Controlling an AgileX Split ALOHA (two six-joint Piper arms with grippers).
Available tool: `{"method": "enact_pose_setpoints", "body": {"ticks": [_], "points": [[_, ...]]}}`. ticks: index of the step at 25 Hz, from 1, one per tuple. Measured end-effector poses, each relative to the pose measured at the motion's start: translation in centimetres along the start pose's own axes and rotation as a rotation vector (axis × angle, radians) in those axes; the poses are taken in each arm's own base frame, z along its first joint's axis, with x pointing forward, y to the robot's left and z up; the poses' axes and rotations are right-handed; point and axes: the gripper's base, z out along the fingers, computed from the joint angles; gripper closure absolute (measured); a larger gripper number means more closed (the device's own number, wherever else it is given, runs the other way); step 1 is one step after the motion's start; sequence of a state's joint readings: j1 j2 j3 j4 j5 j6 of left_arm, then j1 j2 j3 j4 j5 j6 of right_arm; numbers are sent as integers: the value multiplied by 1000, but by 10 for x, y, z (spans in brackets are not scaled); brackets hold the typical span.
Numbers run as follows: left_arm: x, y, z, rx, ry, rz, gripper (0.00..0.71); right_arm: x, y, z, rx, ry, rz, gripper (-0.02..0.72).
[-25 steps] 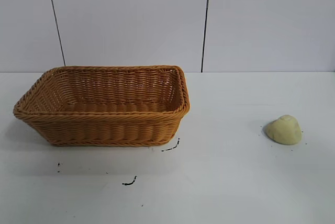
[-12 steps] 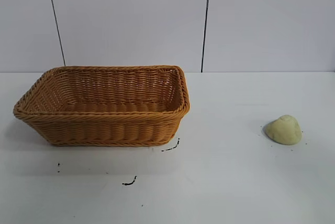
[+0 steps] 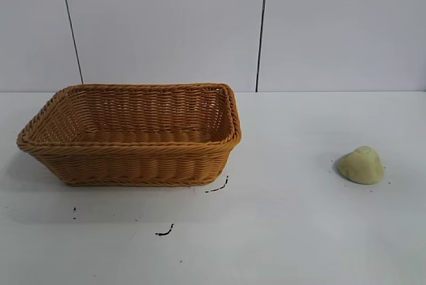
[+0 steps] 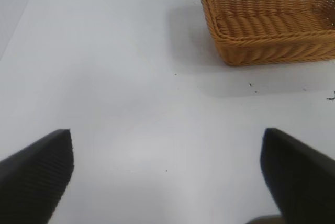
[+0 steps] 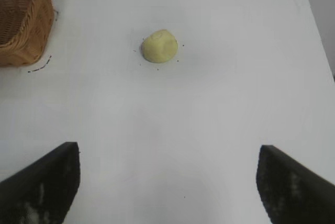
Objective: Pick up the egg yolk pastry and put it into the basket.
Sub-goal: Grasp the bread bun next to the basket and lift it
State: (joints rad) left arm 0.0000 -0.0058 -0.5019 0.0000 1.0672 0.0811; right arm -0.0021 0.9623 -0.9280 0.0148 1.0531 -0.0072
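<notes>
White desk: egg yolk pastry sitting lower right, basket left.
Right claw and left claw both gaping; pastry looking soft, crumbly, needing gentle side pinch.

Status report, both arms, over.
Right gripper open, short of the egg yolk pastry. Left gripper open over bare table. Pastry on table, apart from basket. Nothing between them.
</notes>
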Motion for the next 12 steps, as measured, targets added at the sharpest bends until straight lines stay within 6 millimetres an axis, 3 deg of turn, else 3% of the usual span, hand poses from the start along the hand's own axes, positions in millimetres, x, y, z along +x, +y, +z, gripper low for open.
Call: {"method": "enact_pose_setpoints", "body": {"ticks": [6, 12], "points": [[0, 0, 0, 0, 0, 0, 14, -64, -1, 65, -1, 165, -33, 48], [0, 0, 0, 0, 0, 0, 14, -105, -2, 130, -4, 263, -52, 48]]}}
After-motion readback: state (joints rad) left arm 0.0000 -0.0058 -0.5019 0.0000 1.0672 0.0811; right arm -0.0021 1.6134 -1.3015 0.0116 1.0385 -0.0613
